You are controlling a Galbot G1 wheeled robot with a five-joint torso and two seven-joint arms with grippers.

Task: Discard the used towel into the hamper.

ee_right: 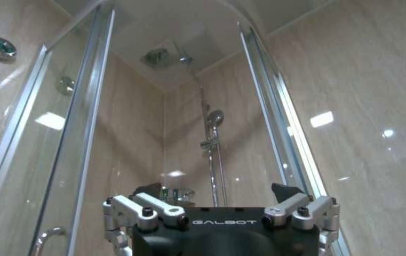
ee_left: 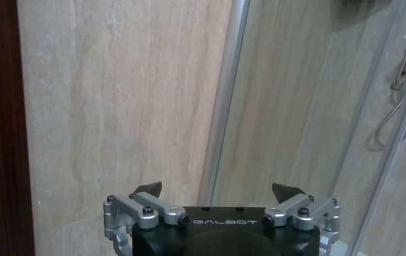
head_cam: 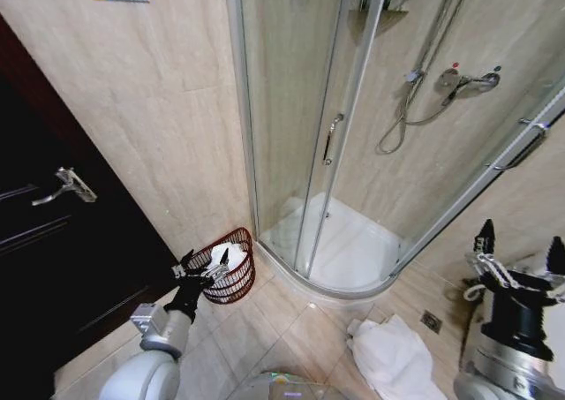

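Left gripper [head_cam: 206, 264] sits spread and empty, hovering just over the near rim of the small round reddish-brown openwork hamper [head_cam: 237, 285], which stands upright on the tiled floor [head_cam: 291, 329] in the corner between the beige wall and the glass shower enclosure [head_cam: 353, 153], mouth pointing up and tapering to its base. Some white cloth [head_cam: 233, 252] already lies inside it. Right gripper [head_cam: 521, 248] is raised at our right side, fingers apart, holding nothing. A crumpled white towel [head_cam: 393, 356] lies on the floor close in front of our base, just beside the shower tray's curved step and well apart from the hamper; its long axis looks to run from near the step towards us, though the folds make that loose. We judge one drop is done and this floor towel is still to go. Next move likely calls for bending the torso and reaching low to pinch a raised fold.
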